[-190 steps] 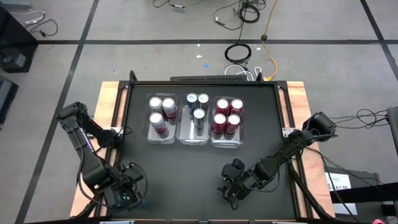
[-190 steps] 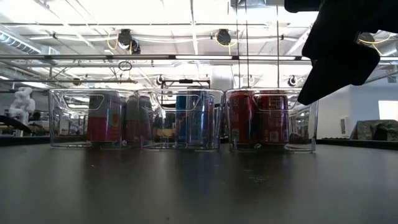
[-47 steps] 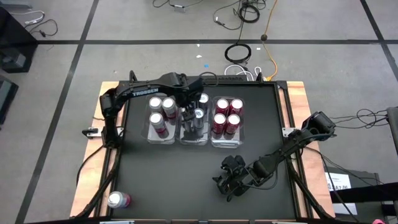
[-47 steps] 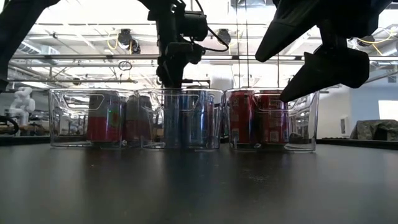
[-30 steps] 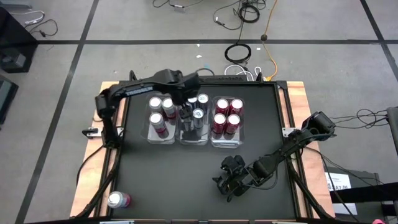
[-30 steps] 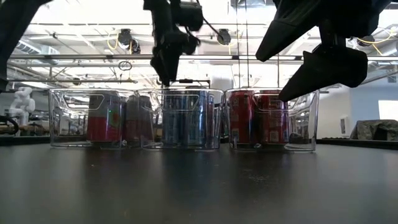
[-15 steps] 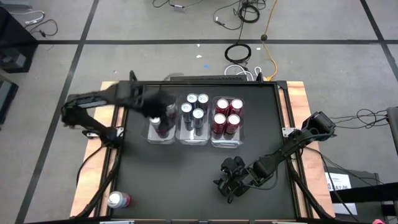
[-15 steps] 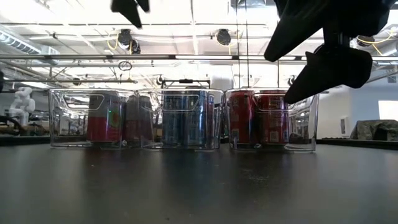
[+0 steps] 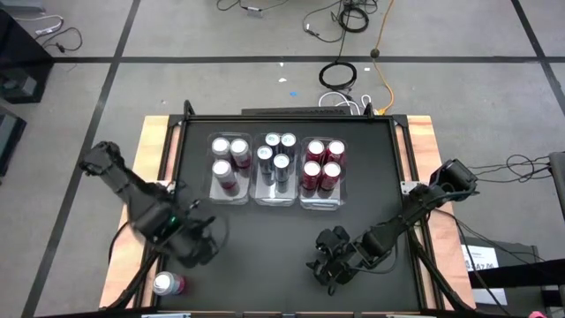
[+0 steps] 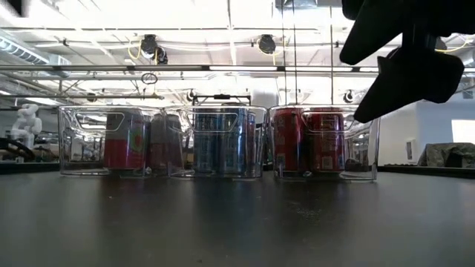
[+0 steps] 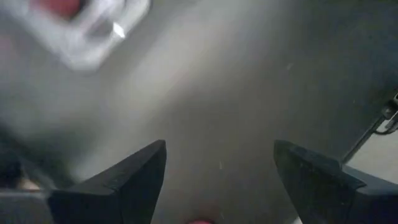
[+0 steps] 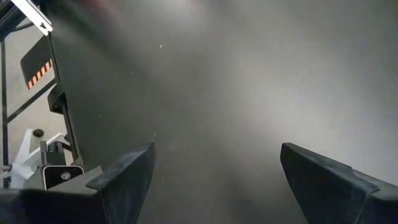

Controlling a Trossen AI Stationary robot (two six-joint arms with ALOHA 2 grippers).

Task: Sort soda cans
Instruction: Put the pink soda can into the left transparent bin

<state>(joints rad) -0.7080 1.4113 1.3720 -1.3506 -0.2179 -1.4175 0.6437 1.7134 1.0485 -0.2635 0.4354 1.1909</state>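
Your left claw [image 9: 196, 246] hangs over the near-left part of the dark worktop [image 9: 265, 247], its two fingers spread wide with nothing between them in the left wrist view. Just nearer you, a pinkish-red can [image 9: 167, 283] stands upright at the worktop's front-left corner, apart from the claw. Your right claw [image 9: 328, 263] waits over the near-right part of the worktop, fingers also spread wide and empty.

Three clear bins stand side by side toward the far edge. The left bin [image 9: 212, 193] holds three pinkish-red cans [image 9: 228, 157]. The middle bin [image 9: 265, 196] holds four silver-blue cans [image 9: 277, 155]. The right bin [image 9: 339, 196] holds four red cans [image 9: 323, 161]. With the loose one, that makes twelve cans.

The risks, as I judge them: a standing can could tip over when a finger touches it, and it stands close to the front edge, so a nudge could send it off the worktop. The left wrist view is blurred, so I cannot be sure how the fingers line up with the can; a closing off-centre could squeeze it out sideways. The filled bins leave little room, and a lowered can could knock its neighbours.
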